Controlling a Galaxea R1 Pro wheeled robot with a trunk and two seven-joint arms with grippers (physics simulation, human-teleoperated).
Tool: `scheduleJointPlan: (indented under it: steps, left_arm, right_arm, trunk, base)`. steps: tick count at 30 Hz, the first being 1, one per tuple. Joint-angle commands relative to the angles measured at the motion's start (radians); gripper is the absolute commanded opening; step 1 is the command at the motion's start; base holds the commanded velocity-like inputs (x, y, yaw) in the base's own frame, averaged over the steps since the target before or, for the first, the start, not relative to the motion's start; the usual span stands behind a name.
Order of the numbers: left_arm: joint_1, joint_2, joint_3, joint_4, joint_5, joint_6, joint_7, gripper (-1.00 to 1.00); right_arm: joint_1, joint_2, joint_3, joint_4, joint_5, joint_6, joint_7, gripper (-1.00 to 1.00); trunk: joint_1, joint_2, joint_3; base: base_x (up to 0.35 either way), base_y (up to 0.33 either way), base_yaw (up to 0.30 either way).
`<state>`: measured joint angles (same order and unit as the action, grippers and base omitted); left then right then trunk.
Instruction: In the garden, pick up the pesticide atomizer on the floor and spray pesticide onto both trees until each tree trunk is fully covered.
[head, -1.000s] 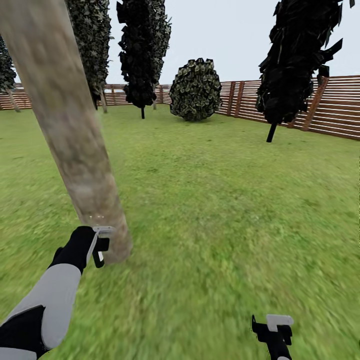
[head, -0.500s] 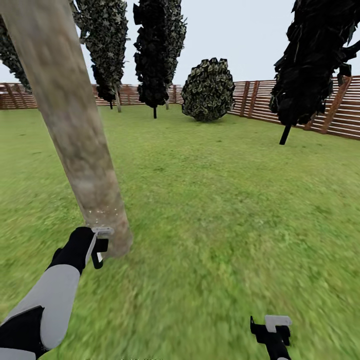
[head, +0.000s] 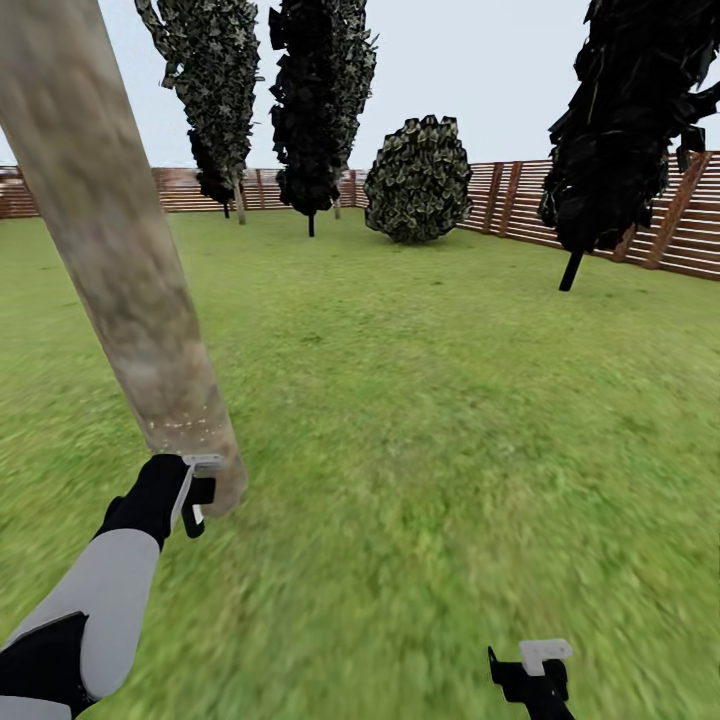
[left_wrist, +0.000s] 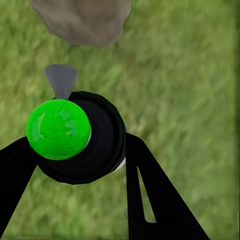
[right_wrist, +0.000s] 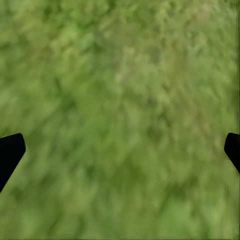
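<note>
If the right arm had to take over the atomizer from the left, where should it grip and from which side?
The left gripper is shut on the pesticide atomizer, a finger on each side of the round dark body. The nozzle points at the tree trunk, and the green cap is on top. I would probably grip the body from the rear, opposite the nozzle, on any wall still bare.

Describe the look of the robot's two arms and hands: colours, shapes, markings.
The left arm has a light-grey rounded forearm with black sections at elbow and wrist. The left hand is black with a white finger tab. The right hand is black and angular, also with a white tab. Its fingers look plain black.
</note>
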<state>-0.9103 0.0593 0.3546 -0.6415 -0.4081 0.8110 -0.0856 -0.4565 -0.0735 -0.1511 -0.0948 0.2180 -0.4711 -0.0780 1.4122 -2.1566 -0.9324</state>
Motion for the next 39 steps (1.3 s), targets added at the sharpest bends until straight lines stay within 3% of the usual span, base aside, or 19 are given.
scheduleJointPlan:
  steps: [1,11,16,19,22,25,28,29,31,33,36,39]
  left_arm:
    - [-0.001,0.0,0.004,-0.001,-0.011,0.004,-0.009,-1.0]
    - [-0.001,-0.003,0.003,0.009,-0.012,0.003,-0.003,-1.0]
    - [0.003,0.013,0.006,0.012,-0.014,0.0,-0.002,-1.0]
    - [0.015,-0.003,0.006,0.015,-0.008,-0.004,-0.002,-1.0]
    - [0.029,-0.036,0.007,0.014,-0.008,-0.007,-0.002,-1.0]
    - [0.032,-0.027,0.013,0.013,-0.011,-0.008,-0.003,-1.0]
    - [0.056,0.009,0.021,0.014,-0.01,-0.01,-0.003,-1.0]
    - [0.067,0.009,0.02,0.014,-0.009,-0.011,-0.003,-1.0]
    - [0.072,-0.002,0.017,0.016,-0.008,-0.012,-0.003,-1.0]
    - [0.075,-0.046,0.016,0.025,-0.01,-0.013,-0.003,-1.0]
    - [0.076,-0.06,0.016,0.03,-0.01,-0.013,-0.003,-1.0]
    - [0.114,-0.023,0.021,0.028,-0.012,-0.035,-0.003,-1.0]
  right_arm:
    - [-0.001,0.0,-0.007,0.001,0.011,-0.003,-0.003,1.0]
    - [-0.001,0.0,-0.007,0.001,0.011,-0.003,-0.003,1.0]
    - [-0.001,0.0,-0.007,0.001,0.011,-0.003,-0.003,1.0]
    - [-0.001,0.0,-0.007,0.001,0.011,-0.003,-0.003,1.0]
    - [-0.001,0.0,-0.007,0.001,0.011,-0.003,-0.003,1.0]
    - [-0.001,0.001,-0.007,0.001,0.011,-0.003,-0.003,1.0]
    - [-0.001,0.0,-0.007,0.0,0.011,-0.003,-0.003,1.0]
    - [-0.001,-0.001,-0.007,0.001,0.011,-0.003,-0.003,1.0]
    - [-0.001,-0.002,-0.007,0.001,0.011,-0.003,-0.003,1.0]
    - [-0.001,-0.003,-0.007,0.001,0.011,-0.003,-0.003,1.0]
    - [-0.001,-0.003,-0.007,0.001,0.012,-0.003,-0.003,1.0]
    - [-0.001,-0.003,-0.007,0.001,0.011,-0.003,-0.003,1.0]
  trunk:
    - [0.0,0.0,-0.001]
    - [0.0,0.0,-0.001]
    - [0.0,0.0,-0.001]
    - [0.0,0.0,-0.001]
    - [0.0,0.0,-0.001]
    - [0.0,0.0,-0.001]
    - [0.0,0.0,-0.001]
    - [0.0,0.0,-0.001]
    - [0.0,0.0,-0.001]
    - [0.0,0.0,-0.001]
    - [0.0,0.0,-0.001]
    - [0.0,0.0,-0.001]
  base:
    - [0.107,-0.272,0.144]
    - [0.207,-0.217,0.266]
    - [0.24,-0.189,0.276]
    - [0.24,-0.189,0.276]
    - [0.24,-0.189,0.276]
    - [0.241,-0.189,0.274]
    - [0.241,-0.189,0.125]
    - [0.241,-0.189,0.02]
    - [0.239,-0.189,0.011]
    - [0.235,-0.193,0.002]
    - [0.232,-0.197,0.001]
    - [0.231,-0.198,0.0]
